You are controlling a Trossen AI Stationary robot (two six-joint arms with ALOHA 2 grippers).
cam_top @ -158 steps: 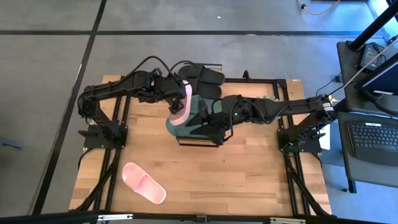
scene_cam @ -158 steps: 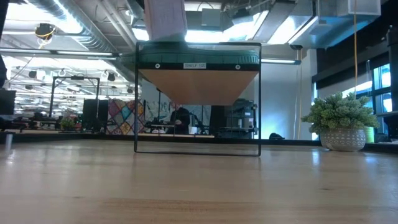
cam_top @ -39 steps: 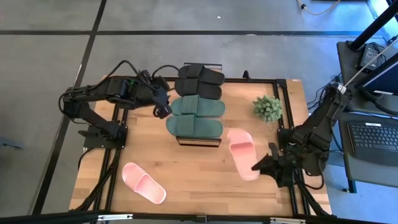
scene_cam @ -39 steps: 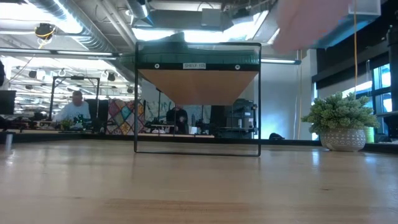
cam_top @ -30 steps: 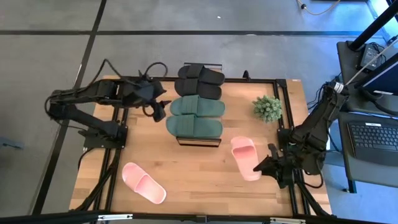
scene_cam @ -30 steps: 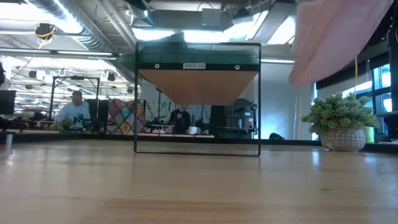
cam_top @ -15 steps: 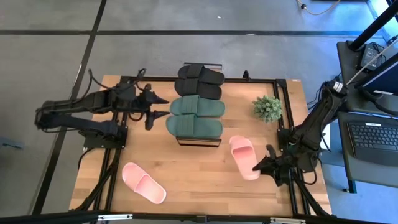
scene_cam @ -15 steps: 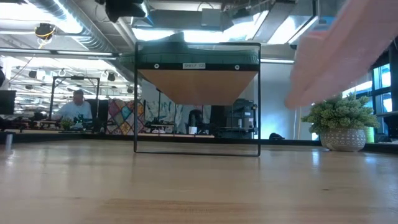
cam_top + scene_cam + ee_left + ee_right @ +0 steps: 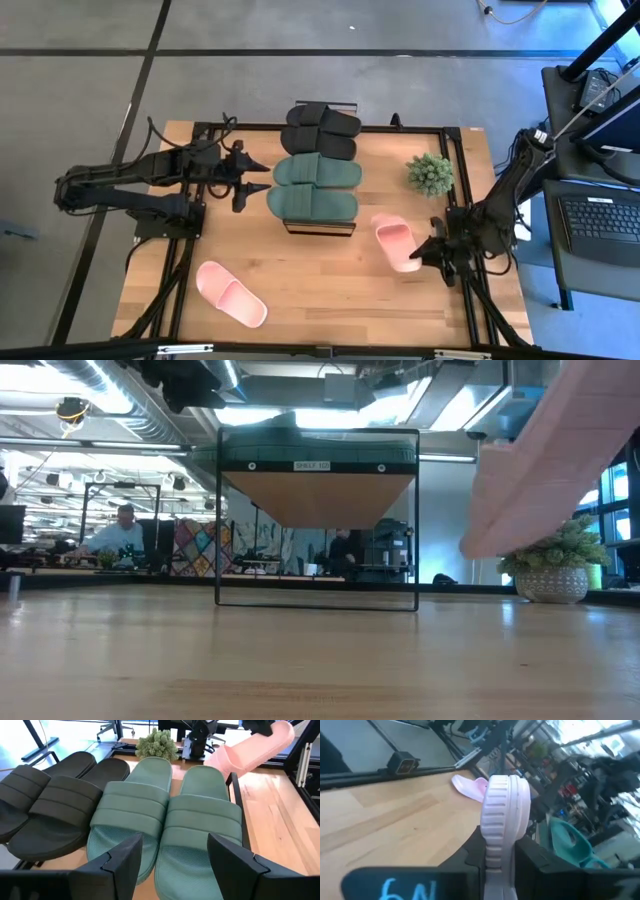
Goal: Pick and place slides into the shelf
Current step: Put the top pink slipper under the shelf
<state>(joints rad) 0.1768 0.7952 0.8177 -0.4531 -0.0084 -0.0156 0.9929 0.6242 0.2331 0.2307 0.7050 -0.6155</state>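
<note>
The shelf holds a black pair of slides on its far part and a dark green pair nearer. My right gripper is shut on a pale pink slide and holds it in the air right of the shelf. The other pink slide lies sole down on the table near the front left. My left gripper hangs open just left of the shelf, facing the green slides, and touches nothing. My right gripper pinches the pink slide between its two fingers at the sole's end away from the strap. The fingers come about level from the table's right side. The slide is lifted clear, rolled partly onto its edge, and reaches from the fingers toward the shelf.
A small potted plant stands at the far right, just beyond the held slide. Black metal rails run along both sides of the tabletop. Bare wood lies between the shelf and the near edge.
My right gripper has sunk with the pink slide, which hangs lower in the low view and stays clear of the table. My left gripper has come down beside the shelf's left side and tipped nearer to level, and has opened.
</note>
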